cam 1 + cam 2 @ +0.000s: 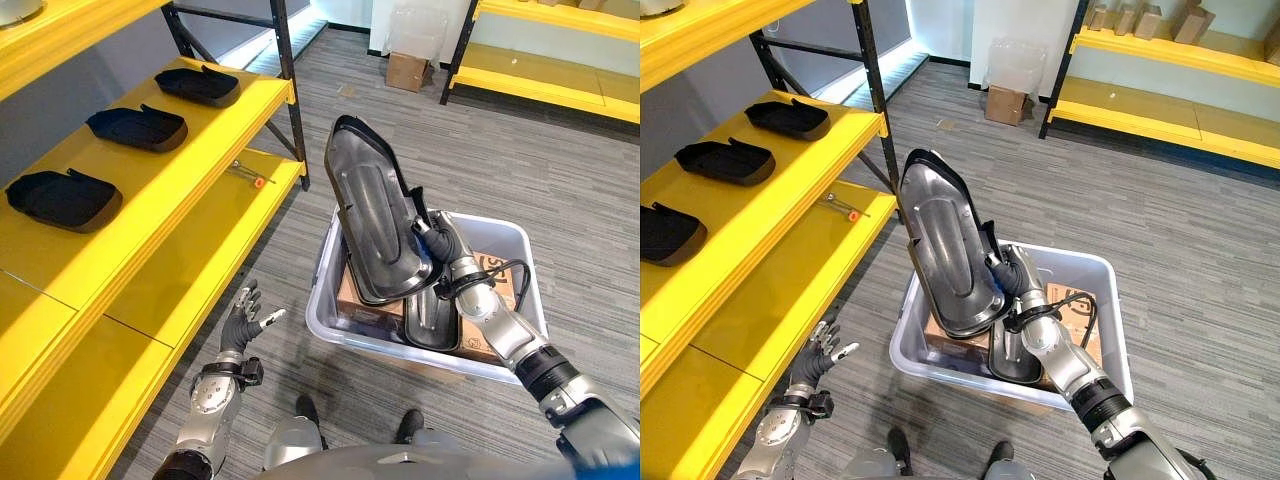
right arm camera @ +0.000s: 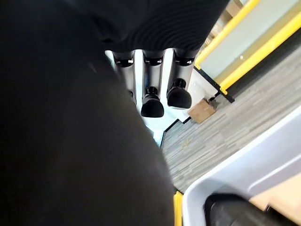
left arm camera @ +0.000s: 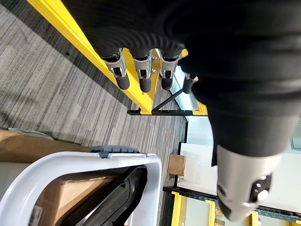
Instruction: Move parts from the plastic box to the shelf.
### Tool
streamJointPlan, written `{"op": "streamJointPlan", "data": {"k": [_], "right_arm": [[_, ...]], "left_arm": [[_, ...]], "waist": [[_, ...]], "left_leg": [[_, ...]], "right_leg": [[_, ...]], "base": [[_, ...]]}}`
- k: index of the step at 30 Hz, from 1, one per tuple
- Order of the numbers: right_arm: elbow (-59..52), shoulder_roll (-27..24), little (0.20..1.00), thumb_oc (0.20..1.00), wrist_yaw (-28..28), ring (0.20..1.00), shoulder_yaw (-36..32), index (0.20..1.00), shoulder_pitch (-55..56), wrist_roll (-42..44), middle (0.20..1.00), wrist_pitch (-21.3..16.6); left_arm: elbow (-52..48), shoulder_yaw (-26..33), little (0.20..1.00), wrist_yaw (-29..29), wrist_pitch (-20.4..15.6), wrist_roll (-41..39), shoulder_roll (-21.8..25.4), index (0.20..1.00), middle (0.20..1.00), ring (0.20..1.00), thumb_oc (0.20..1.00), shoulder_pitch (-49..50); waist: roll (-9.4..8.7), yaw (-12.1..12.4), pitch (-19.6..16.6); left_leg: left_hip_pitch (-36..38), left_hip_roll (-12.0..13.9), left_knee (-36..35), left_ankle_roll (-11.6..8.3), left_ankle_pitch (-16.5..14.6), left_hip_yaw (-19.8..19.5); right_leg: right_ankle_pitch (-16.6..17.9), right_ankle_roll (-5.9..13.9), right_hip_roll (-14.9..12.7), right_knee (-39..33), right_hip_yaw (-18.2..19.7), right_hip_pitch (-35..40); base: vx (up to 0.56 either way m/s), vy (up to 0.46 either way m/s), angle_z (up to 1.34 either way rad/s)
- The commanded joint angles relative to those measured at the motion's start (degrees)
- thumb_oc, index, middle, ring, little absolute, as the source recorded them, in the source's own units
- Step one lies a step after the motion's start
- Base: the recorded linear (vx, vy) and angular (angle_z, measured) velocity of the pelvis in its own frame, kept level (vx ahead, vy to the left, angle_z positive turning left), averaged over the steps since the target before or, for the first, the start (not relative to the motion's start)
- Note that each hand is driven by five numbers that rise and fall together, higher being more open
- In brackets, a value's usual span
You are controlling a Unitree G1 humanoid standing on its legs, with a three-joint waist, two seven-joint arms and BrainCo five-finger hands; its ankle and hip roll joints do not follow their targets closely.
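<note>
My right hand (image 1: 441,245) is shut on a large black moulded part (image 1: 375,215), held tilted on edge above the white plastic box (image 1: 521,242). In the right wrist view its fingers (image 2: 153,101) curl beside the dark part (image 2: 70,141). A second black part (image 1: 432,322) lies in the box on brown cardboard (image 1: 362,298). Three black parts (image 1: 198,85) (image 1: 138,127) (image 1: 62,198) rest in a row on the yellow shelf (image 1: 170,190) at the left. My left hand (image 1: 240,322) hangs open and empty, low between shelf and box, fingers (image 3: 141,70) straight.
A lower yellow shelf board (image 1: 200,260) carries a small orange-tipped tool (image 1: 248,175). The black shelf post (image 1: 292,110) stands just left of the box. A cardboard box (image 1: 407,70) and another yellow rack (image 1: 540,80) stand farther back on the grey carpet.
</note>
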Motion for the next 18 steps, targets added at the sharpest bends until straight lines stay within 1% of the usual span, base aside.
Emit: {"op": "streamJointPlan", "data": {"k": [1, 4, 5, 6, 8, 10, 11, 14, 18], "right_arm": [[-5.1, 0.81, 0.2, 0.2, -0.31, 0.2, 0.25, 0.2, -5.5, 2.47, 0.2, -2.39], [-5.38, 0.55, 0.2, 0.2, -0.22, 0.2, 0.25, 0.2, -5.3, 2.79, 0.2, -2.38], [-5.68, 0.16, 0.2, 0.2, -0.26, 0.2, 0.04, 0.2, -4.5, 2.93, 0.2, -2.75], [-6.46, -0.42, 0.2, 0.2, -0.27, 0.2, -0.1, 0.2, -3.46, 3.19, 0.2, -2.77], [-6.97, -0.81, 0.2, 0.2, -0.56, 0.2, -0.13, 0.2, -2.84, 3.22, 0.2, -2.77], [-7.18, -0.98, 0.2, 0.2, -0.28, 0.2, -0.61, 0.2, -1.94, 2.9, 0.2, -3.09], [-7.13, -1.29, 0.2, 0.2, -0.15, 0.2, -0.77, 0.2, -1.21, 3.15, 0.2, -3.45], [-7.79, -1.68, 0.2, 0.2, -0.33, 0.2, -0.72, 0.2, 0.29, 2.73, 0.2, -3.98], [-7.55, -1.47, 0.2, 0.2, 0.5, 0.2, -0.9, 0.2, 0.45, 3.95, 0.2, -3.58]], "left_arm": [[-2.39, -1.39, 1.0, 2.87, -1.41, 1.2, 1.66, 1.0, 1.0, 1.0, 1.0, -2.46], [-2.21, -1.37, 1.0, 3.39, -1.11, 1.56, 1.44, 1.0, 1.0, 1.0, 1.0, -2.55], [-1.78, -1.25, 1.0, 3.8, -0.64, 2.59, 0.9, 1.0, 1.0, 1.0, 1.0, -2.56], [-1.17, -0.97, 1.0, 4.11, -0.26, 3.68, 0.16, 1.0, 1.0, 1.0, 1.0, -2.52], [-0.86, -0.98, 1.0, 4.39, -0.59, 4.75, -0.42, 1.0, 1.0, 1.0, 1.0, -2.34], [-0.39, -0.9, 1.0, 4.72, -0.59, 5.35, -0.66, 1.0, 1.0, 1.0, 1.0, -2.55], [-0.24, -0.49, 1.0, 4.97, 0.08, 5.31, -0.95, 1.0, 1.0, 1.0, 1.0, -2.67], [-0.89, 0.47, 1.0, 4.62, 1.21, 4.99, -1.31, 1.0, 1.0, 1.0, 1.0, -2.4], [-1.17, 0.24, 1.0, 4.6, 2.0, 5.58, -1.17, 1.0, 1.0, 1.0, 1.0, -1.95]], "waist": [[-0.21, 0.96, -0.91], [-0.46, 0.59, -0.93], [-0.93, 0.08, -1.0], [-1.43, -0.44, -1.02], [-1.7, -0.8, -1.11], [-2.06, -1.01, -1.21], [-2.18, -1.05, -1.39], [-1.99, -1.14, -1.92], [-1.59, -1.14, -2.42]], "left_leg": [[-0.46, -1.84, 0.34, 0.48, -2.96, -2.75], [-0.56, -2.16, 0.38, 0.31, -3.04, -3.13], [-0.94, -2.74, 0.46, 0.06, -3.06, -3.91], [-2.24, -2.91, 0.58, -0.14, -1.54, -4.12], [-2.62, -3.17, 0.37, -0.54, -0.98, -4.72], [-3.64, -3.53, 0.84, -0.83, -0.94, -5.89], [-4.02, -3.55, 1.19, -1.0, -0.97, -6.66], [-3.74, -3.42, 1.05, -1.45, -0.89, -8.0], [-3.53, -3.44, 0.97, -1.61, -1.12, -9.08]], "right_leg": [[-4.61, 3.77, 0.32, 6.12, -0.54, -0.2], [-5.07, 2.83, 2.1, 5.16, 0.68, 0.21], [-5.85, 1.68, 4.58, 3.99, 2.67, 0.93], [-5.47, 0.13, 7.5, 2.41, 4.74, 1.32], [-5.35, -0.37, 9.0, 0.99, 6.44, 2.0], [-4.83, -0.52, 9.24, -1.0, 7.77, 2.77], [-4.47, -0.67, 9.25, -2.17, 8.14, 3.4], [-3.59, -0.53, 8.87, -3.92, 8.41, 4.0], [-3.59, -0.79, 8.83, -4.29, 8.52, 4.14]], "base": [[0.01, -0.033, -0.13], [0.02, -0.034, 0.03], [-0.01, -0.13, 0.18], [-0.01, -0.138, 0.3], [0.0, -0.11, 0.52], [0.02, -0.118, 0.38], [0.0, -0.143, 0.29], [-0.01, -0.131, 0.2], [-0.01, -0.106, 0.05]]}}
